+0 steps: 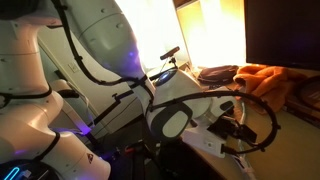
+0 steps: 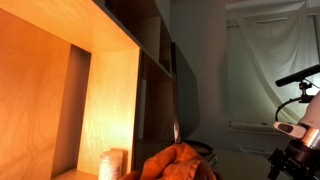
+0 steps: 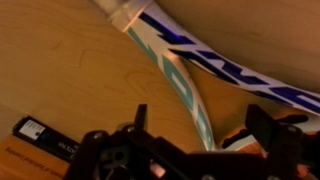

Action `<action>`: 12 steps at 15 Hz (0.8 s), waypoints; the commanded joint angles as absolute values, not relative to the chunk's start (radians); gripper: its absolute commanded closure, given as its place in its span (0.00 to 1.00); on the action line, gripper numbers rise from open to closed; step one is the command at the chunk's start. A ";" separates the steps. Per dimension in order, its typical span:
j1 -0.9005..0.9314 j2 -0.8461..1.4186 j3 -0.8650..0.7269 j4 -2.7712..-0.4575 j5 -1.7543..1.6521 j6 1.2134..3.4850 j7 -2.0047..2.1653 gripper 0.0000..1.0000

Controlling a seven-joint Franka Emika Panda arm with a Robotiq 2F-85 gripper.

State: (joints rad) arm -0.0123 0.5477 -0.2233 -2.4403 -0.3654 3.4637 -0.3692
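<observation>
The fingers point(image 3: 140, 118) stand wide apart with nothing clamped between them. In the wrist view they hover over what looks like a racket frame point(image 3: 178, 75) — a curved band of white, teal and blue that lies flat on the wooden desk point(image 3: 60, 70). The band runs from the top of that view down into the gap between the two fingers, so one stands on either side of it and neither appears to touch it. That fits a wrist pointed down at the desk: a thin hoop lying flat offers only its narrow rim, and an open pair of fingers set astride the rim is the posture that suits it. A white capped end point(image 3: 122, 12) of the frame sits at the far edge of the picture. A black labelled strip point(image 3: 40, 133) lies on the wood to one side, apart from the frame. In an exterior view the white arm point(image 1: 100, 40) bends low toward the desk, its black cable loop point(image 1: 265, 115) slack beside the wrist — the low reach probably comes from the frame lying so flat. A bunched orange cloth point(image 1: 268, 75) rests beyond the wrist, at the foot of the lit wooden shelf point(image 2: 100, 90). It is well apart from the fingers, and the frame itself can be made out in only one exterior view.
</observation>
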 commanded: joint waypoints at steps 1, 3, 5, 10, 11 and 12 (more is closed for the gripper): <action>-0.013 0.574 -0.212 -2.425 -0.344 3.456 -0.392 0.00; -0.031 0.595 -0.188 -2.407 -0.358 3.456 -0.390 0.00; -0.033 0.612 -0.179 -2.384 -0.361 3.449 -0.391 0.00; -0.015 0.631 -0.184 -2.333 -0.358 3.438 -0.399 0.33; 0.000 0.634 -0.193 -2.320 -0.354 3.427 -0.404 0.41; 0.001 0.636 -0.189 -2.310 -0.359 3.426 -0.408 0.47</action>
State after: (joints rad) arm -0.0157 0.6079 -0.1908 -2.3651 -0.3668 3.4552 -0.3747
